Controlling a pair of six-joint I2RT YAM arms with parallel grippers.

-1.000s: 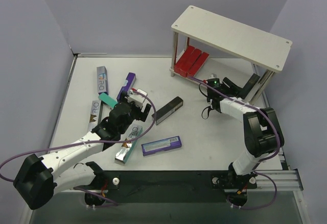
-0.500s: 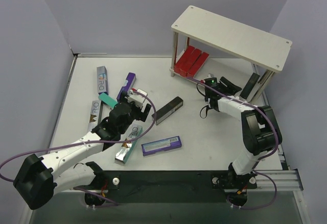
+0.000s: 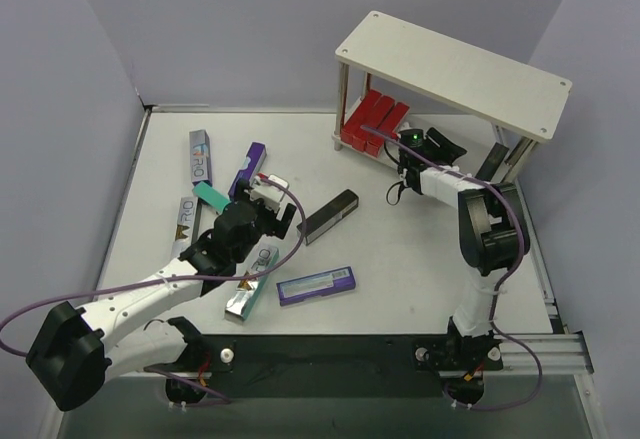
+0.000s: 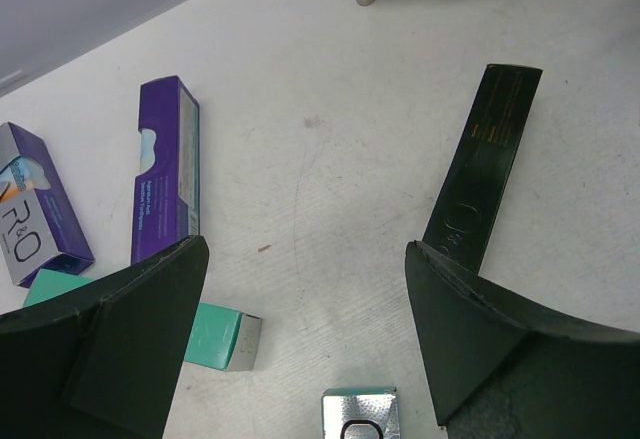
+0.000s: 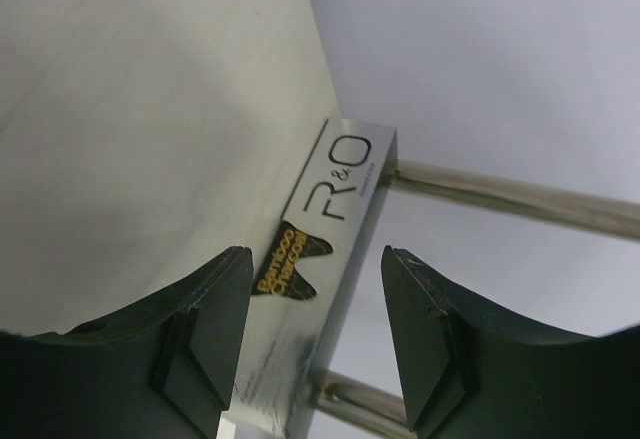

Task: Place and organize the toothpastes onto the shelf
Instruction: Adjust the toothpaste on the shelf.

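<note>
The shelf (image 3: pixel 455 67) stands at the back right, with red toothpastes (image 3: pixel 375 119) lying side by side on its lower board. My right gripper (image 3: pixel 446 147) is under the top board, open and holding nothing. Beyond its fingers a silver-faced charcoal toothpaste (image 5: pixel 325 229) leans by the metal legs; from above it shows as a dark carton (image 3: pixel 489 163). My left gripper (image 3: pixel 268 209) hovers wide open over the loose toothpastes. Below it are a black carton (image 4: pixel 490 169), a purple one (image 4: pixel 165 169) and a teal one (image 4: pixel 215 334).
More cartons lie scattered left of centre: a silver one (image 3: pixel 200 157), a silver-black one (image 3: pixel 185 224), a purple-silver one (image 3: pixel 316 285) and a silver-teal one (image 3: pixel 245 289). The shelf legs (image 5: pixel 520 199) stand close to the right fingers. Walls close in the back and sides.
My right gripper has drawn back and to the left along the lower board, away from the leaning dark carton, which stays in place. The left arm has not moved.
</note>
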